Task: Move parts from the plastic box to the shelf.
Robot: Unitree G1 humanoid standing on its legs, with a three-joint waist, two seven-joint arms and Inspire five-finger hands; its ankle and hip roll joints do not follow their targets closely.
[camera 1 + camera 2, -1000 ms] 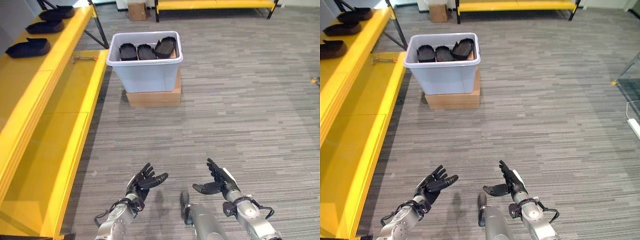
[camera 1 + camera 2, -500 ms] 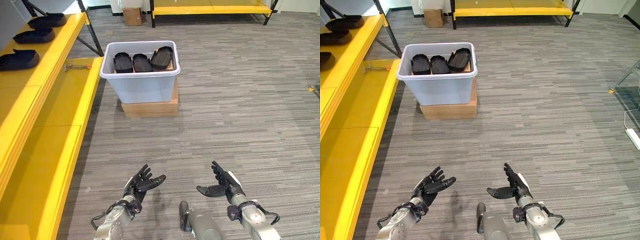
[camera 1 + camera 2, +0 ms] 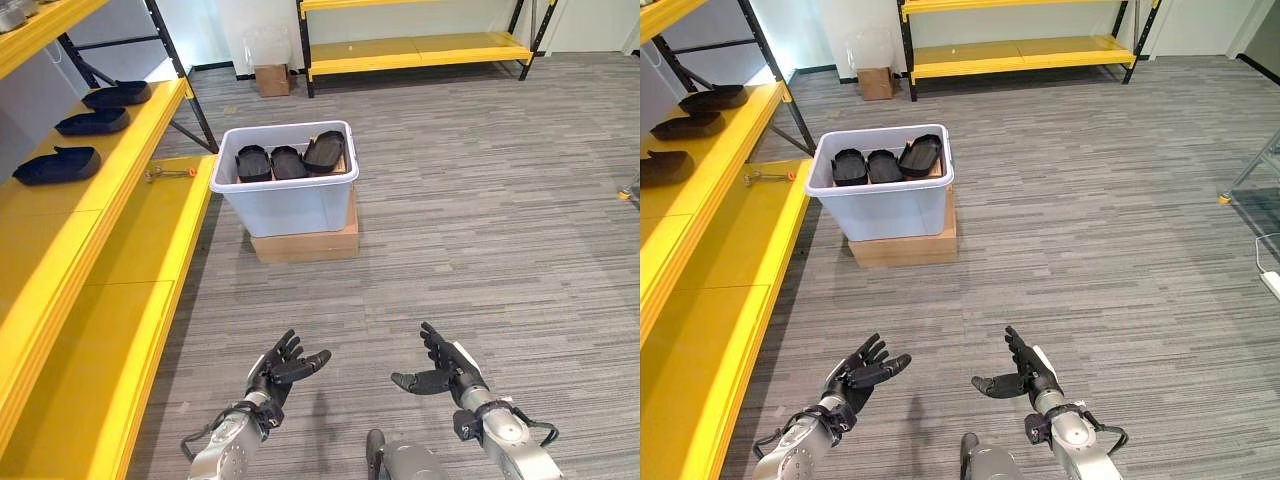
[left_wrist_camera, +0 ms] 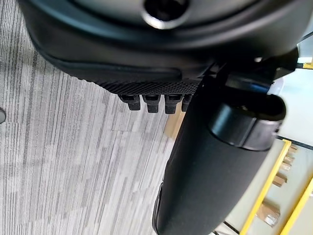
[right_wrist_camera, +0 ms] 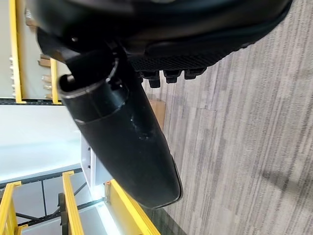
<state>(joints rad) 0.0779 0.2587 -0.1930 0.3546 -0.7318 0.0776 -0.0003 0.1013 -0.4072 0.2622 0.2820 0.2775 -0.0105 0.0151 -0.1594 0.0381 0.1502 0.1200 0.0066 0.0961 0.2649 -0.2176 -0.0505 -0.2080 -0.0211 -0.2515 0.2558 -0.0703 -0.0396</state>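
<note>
A pale plastic box (image 3: 288, 195) stands on a flat cardboard carton (image 3: 305, 242) on the grey floor ahead. Three black moulded parts (image 3: 289, 161) lie side by side inside it. Three more black parts (image 3: 57, 164) rest on the upper board of the yellow shelf (image 3: 95, 215) along the left. My left hand (image 3: 279, 367) and right hand (image 3: 443, 367) hover well above the floor, well short of the box. Both are open, palms turned inward, with nothing in them. The left wrist view has the left thumb (image 4: 215, 161) straight, the right wrist view the right thumb (image 5: 122, 137) likewise.
A small tool with an orange tip (image 3: 168, 174) lies on the shelf's lower board near the box. Another yellow rack (image 3: 420, 45) runs along the far wall, with a small cardboard carton (image 3: 271, 79) beside it. Grey carpet stretches wide to the right.
The camera has tilted up and shifted, bringing the far rack and wall into view. The hands keep the same open pose and the box and parts have not moved.
</note>
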